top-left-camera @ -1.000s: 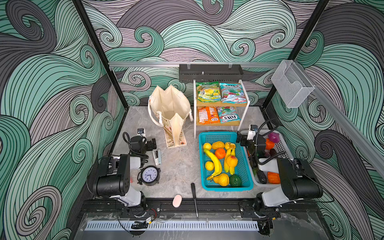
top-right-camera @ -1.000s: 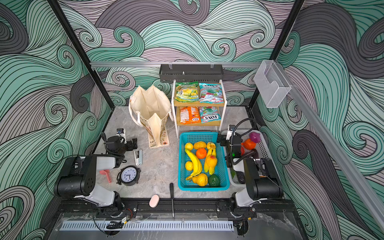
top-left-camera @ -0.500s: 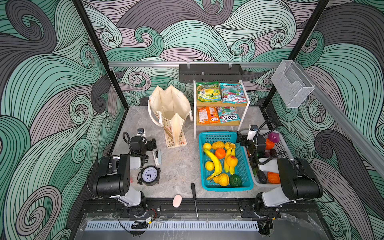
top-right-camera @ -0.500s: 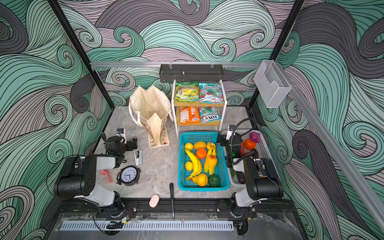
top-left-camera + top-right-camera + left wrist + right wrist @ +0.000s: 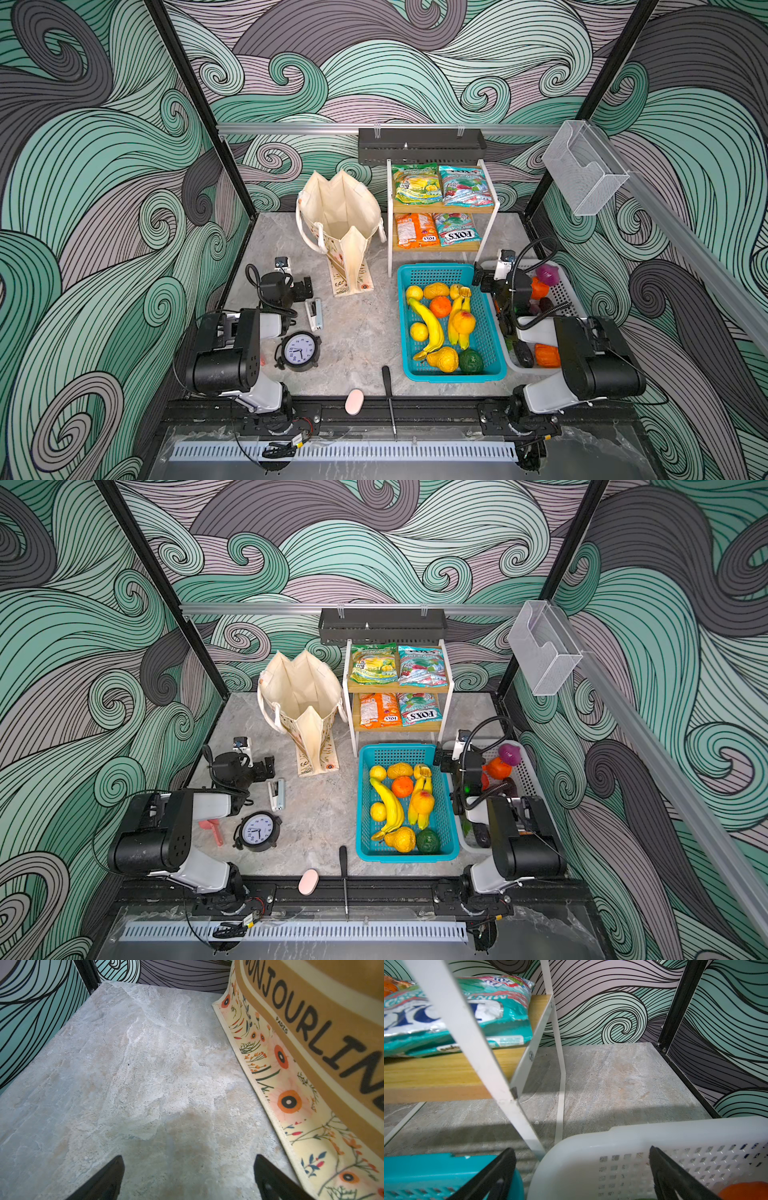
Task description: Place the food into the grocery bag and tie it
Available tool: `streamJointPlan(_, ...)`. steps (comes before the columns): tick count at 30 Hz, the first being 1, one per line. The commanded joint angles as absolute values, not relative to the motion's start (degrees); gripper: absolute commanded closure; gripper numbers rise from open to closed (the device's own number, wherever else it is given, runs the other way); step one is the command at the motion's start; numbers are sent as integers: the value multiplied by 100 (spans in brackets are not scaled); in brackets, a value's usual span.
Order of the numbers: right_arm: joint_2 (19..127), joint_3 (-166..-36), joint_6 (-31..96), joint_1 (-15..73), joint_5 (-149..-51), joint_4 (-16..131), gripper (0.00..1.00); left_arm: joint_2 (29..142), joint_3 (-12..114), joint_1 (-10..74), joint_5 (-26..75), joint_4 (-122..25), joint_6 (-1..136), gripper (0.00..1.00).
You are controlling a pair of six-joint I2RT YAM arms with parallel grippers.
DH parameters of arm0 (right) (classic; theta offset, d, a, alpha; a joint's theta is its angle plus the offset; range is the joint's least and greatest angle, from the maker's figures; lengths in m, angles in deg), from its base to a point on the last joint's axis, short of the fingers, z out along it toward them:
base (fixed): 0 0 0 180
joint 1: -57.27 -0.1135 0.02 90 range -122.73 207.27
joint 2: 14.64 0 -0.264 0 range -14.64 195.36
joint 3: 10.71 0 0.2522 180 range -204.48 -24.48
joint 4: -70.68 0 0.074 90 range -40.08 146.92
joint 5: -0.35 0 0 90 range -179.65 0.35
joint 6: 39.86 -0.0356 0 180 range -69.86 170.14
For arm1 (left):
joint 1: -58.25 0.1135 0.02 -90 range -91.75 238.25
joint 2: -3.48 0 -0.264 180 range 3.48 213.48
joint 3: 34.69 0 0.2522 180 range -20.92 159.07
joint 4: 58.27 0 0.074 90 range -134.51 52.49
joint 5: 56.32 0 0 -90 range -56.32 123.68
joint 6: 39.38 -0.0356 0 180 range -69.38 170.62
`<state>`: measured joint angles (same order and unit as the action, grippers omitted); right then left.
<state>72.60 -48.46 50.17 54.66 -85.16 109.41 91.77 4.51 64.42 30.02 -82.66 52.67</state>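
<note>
Left claw (image 5: 189,1157) and right claw (image 5: 581,1148) gape wide, both empty
Grocery bag (image 5: 338,216) stands open at the back of the desk (image 5: 357,332), just beside the left claw; fruit (image 5: 440,307) lies in the teal basket (image 5: 453,377); snack packets (image 5: 415,183) on the shelf (image 5: 440,206); right claw over the white basket (image 5: 612,1136).

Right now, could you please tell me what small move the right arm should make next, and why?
Probably shift the right gripper sideways over the teal basket and toward the peach. The gripper hangs open and empty above the gap between that basket and the white basket, and the grocery bag stands open, apparently with nothing packed yet.
</note>
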Motion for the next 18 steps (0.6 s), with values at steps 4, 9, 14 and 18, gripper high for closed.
streamJointPlan(4,7352,-4758,5145,5503,-8430,10559,0,9110,621,6405,2955,-8239,5229,1)
streamJointPlan(9,7357,-4763,5145,5508,-8439,10552,0,9111,618,6405,2960,-8240,5229,1)
streamJointPlan(14,7341,-4732,5145,5499,-8434,10587,0,9083,583,6409,2959,-8284,5226,1)
streamJointPlan(18,7217,-4737,5090,5512,-8346,10499,0,8795,467,6406,3172,-8264,5363,1)
